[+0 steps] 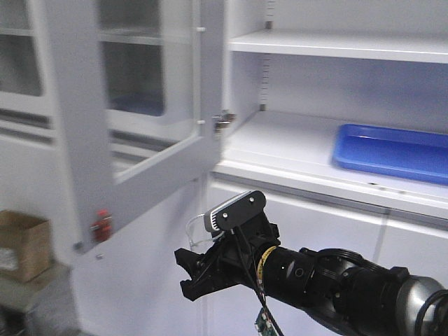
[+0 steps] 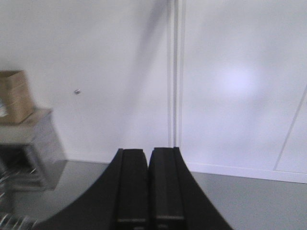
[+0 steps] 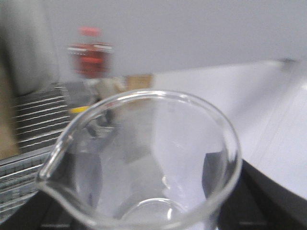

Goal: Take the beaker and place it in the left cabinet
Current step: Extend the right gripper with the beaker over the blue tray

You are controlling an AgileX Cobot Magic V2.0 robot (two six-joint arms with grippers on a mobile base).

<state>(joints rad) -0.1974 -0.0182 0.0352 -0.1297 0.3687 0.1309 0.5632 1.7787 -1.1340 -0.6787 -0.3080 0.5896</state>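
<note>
I can see a blue tray (image 1: pixel 392 152) around the middle of its shelf (image 1: pixel 280 150), a cardboard box (image 1: pixel 23 245) on a low grey stand (image 2: pixel 41 143), and a small red fitting (image 1: pixel 102 224) at the glazed door's (image 1: pixel 73 126) lower corner.

The beaker (image 3: pixel 144 163) is a small, empty cylinder of clear glass with a rounded rim and a pouring lip, gripped between the black fingers of the right claw (image 1: pixel 187 273) and held in the air. It sits low and near, in front of the left cabinet (image 1: pixel 280 147). That cabinet is light grey metal, with wide flat shelves, plain lower doors and a glazed upper door swung open on the left.
</note>
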